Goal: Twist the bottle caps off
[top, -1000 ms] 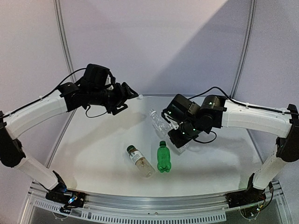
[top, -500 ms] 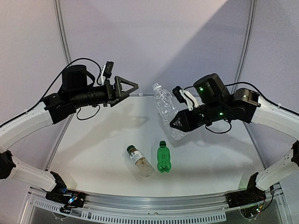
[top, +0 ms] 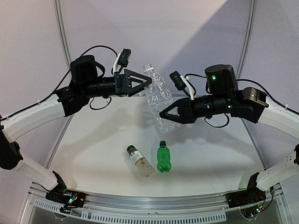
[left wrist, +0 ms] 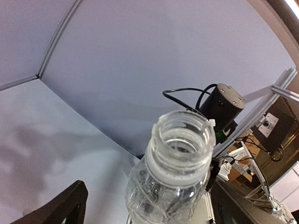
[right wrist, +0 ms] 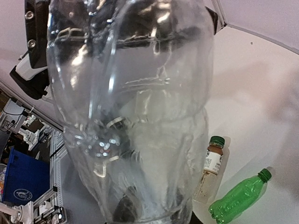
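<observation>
My right gripper (top: 164, 113) is shut on the lower body of the clear ribbed bottle (top: 160, 100) and holds it tilted in the air above the table. In the right wrist view the bottle (right wrist: 135, 107) fills the frame and hides my fingers. My left gripper (top: 148, 81) is open at the bottle's neck. In the left wrist view the neck (left wrist: 180, 149) stands between my dark fingers (left wrist: 65, 207); its mouth looks open, with a white ring below the threads. No white cap shows. The green bottle (top: 163, 158) and the labelled bottle (top: 140, 161) lie on the table with dark green caps (top: 162, 143) on.
The white table (top: 93, 140) has a metal rail along its front edge and a wall panel behind. The green bottle (right wrist: 240, 196) and the labelled bottle (right wrist: 210, 170) lie side by side near the front middle, below the held bottle.
My right gripper picked the clear ribbed bottle off the table and raised it up and to the left. My left gripper swung right and now stands open at the bottle's neck.
</observation>
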{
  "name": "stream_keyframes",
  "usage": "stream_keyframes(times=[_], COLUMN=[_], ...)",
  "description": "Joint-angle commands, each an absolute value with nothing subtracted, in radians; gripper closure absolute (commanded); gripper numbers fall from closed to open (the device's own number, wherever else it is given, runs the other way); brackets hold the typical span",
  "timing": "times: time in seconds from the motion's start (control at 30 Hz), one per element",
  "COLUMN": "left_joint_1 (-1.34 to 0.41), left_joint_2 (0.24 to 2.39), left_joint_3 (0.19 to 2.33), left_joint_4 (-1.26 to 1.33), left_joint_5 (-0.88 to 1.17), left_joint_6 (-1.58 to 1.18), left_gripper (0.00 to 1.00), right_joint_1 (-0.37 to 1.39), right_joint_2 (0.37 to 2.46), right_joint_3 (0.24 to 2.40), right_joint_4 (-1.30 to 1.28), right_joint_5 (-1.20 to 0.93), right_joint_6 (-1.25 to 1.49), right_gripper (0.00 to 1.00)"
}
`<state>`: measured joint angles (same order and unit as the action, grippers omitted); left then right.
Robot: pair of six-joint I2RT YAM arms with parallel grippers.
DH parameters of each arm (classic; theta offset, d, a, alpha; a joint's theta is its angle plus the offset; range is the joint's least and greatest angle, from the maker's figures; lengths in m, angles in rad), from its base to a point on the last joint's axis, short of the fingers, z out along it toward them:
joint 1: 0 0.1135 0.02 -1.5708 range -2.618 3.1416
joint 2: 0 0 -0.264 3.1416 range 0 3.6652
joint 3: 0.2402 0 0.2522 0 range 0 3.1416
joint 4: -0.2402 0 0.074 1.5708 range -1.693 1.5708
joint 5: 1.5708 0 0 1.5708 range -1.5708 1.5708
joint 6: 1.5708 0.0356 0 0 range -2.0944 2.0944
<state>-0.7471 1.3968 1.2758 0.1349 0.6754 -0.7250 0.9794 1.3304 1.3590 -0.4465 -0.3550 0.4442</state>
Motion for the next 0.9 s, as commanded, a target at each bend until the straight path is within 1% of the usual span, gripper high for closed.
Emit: stream_keyframes(times=[0.0, 0.17, 0.27, 0.33, 0.4, 0.43, 0.47, 0.5, 0.57, 0.63, 0.7, 0.77, 0.87], left_joint_1=[-0.768, -0.78, -0.785, -0.785, -0.785, -0.785, -0.785, -0.785, -0.784, -0.782, -0.777, -0.769, -0.754], left_joint_2=[1.432, 1.466, 1.479, 1.483, 1.482, 1.48, 1.477, 1.474, 1.466, 1.46, 1.452, 1.445, 1.412], left_joint_3=[1.318, 1.341, 1.342, 1.342, 1.341, 1.341, 1.342, 1.342, 1.342, 1.344, 1.344, 1.342, 1.319], left_joint_4=[0.201, 0.22, 0.238, 0.241, 0.233, 0.225, 0.214, 0.201, 0.176, 0.146, 0.112, 0.068, 0.016], left_joint_5=[0.761, 0.786, 0.793, 0.795, 0.791, 0.784, 0.774, 0.763, 0.741, 0.715, 0.685, 0.655, 0.611], left_joint_6=[-0.722, -0.732, -0.745, -0.75, -0.748, -0.745, -0.738, -0.732, -0.72, -0.709, -0.699, -0.694, -0.676], left_gripper=[0.13, 0.33, 0.48, 0.56, 0.61, 0.62, 0.63, 0.64, 0.66, 0.67, 0.68, 0.7, 0.69], right_joint_1=[0.975, 0.975, 0.975, 0.974, 0.975, 0.975, 0.974, 0.974, 0.975, 0.974, 0.975, 0.975, 0.974], right_joint_2=[1.325, 1.334, 1.34, 1.343, 1.343, 1.339, 1.338, 1.335, 1.329, 1.323, 1.316, 1.311, 1.292], right_joint_3=[1.35, 1.35, 1.351, 1.353, 1.354, 1.352, 1.352, 1.35, 1.347, 1.345, 1.348, 1.351, 1.348], right_joint_4=[-0.384, -0.368, -0.369, -0.374, -0.384, -0.39, -0.393, -0.396, -0.399, -0.406, -0.424, -0.447, -0.482], right_joint_5=[-0.449, -0.486, -0.492, -0.48, -0.453, -0.438, -0.428, -0.417, -0.401, -0.383, -0.355, -0.317, -0.253], right_joint_6=[0.456, 0.458, 0.46, 0.461, 0.466, 0.469, 0.469, 0.469, 0.47, 0.469, 0.463, 0.458, 0.445], right_gripper=[1.0, 1.0, 1.0, 1.0, 1.0, 0.97, 0.92, 0.85, 0.67, 0.52, 0.42, 0.33, 0.14])
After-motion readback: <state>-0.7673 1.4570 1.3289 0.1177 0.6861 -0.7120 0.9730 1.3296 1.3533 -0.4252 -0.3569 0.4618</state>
